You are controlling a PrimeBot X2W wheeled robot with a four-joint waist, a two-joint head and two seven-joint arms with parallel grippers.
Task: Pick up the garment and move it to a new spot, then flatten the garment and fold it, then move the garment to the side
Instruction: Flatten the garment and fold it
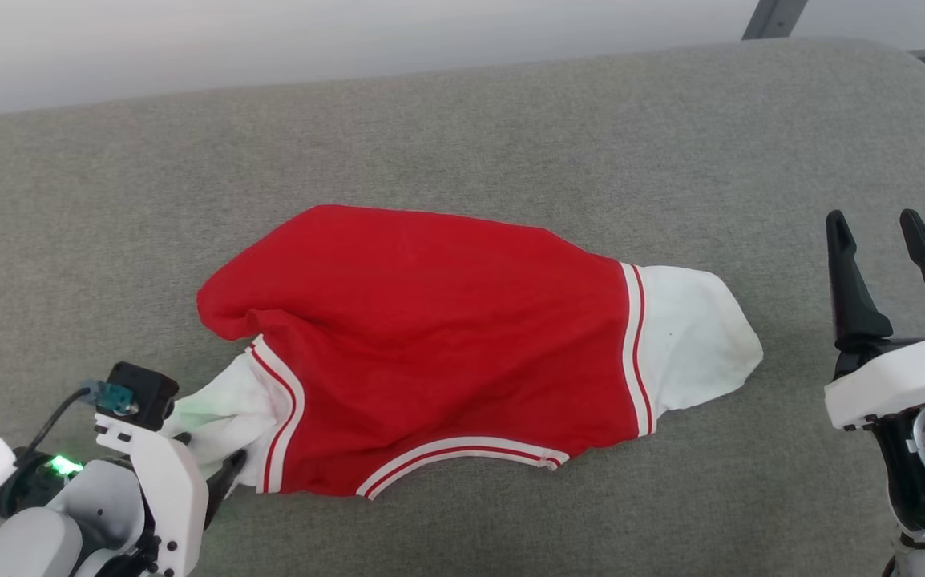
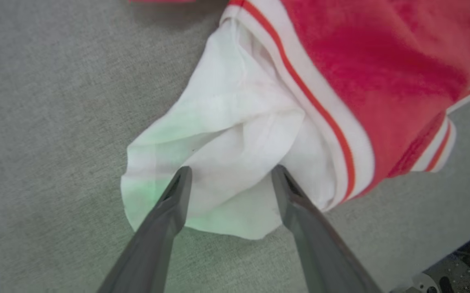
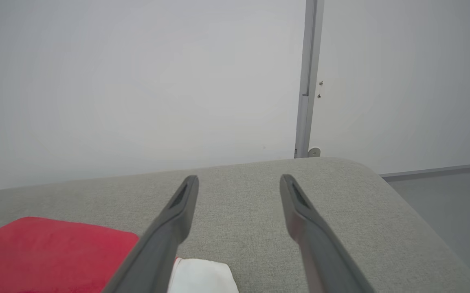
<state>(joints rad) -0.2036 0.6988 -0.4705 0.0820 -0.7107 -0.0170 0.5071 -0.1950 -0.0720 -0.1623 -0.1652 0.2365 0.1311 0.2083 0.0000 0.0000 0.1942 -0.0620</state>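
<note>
The garment point(image 1: 446, 336) lies bunched on the grey cushion, red body in the middle, one white sleeve at the right and one crumpled at the lower left. Its lettering is hidden. My left gripper point(image 1: 210, 465) is at that lower-left sleeve. In the left wrist view the left gripper point(image 2: 231, 173) stands open with its two fingertips over the white sleeve point(image 2: 227, 138) of the garment point(image 2: 381, 61), cloth between them. My right gripper point(image 1: 879, 228) is open, well to the right of the garment. The right gripper point(image 3: 239, 181) holds nothing, with the garment point(image 3: 51, 252) at the lower left of its view.
The grey cushioned surface point(image 1: 462, 128) stretches all around the garment, with a rounded far-right corner point(image 3: 357, 167). A pale wall and a grey upright post point(image 3: 308, 77) stand behind it. Floor point(image 3: 442, 187) lies beyond the right edge.
</note>
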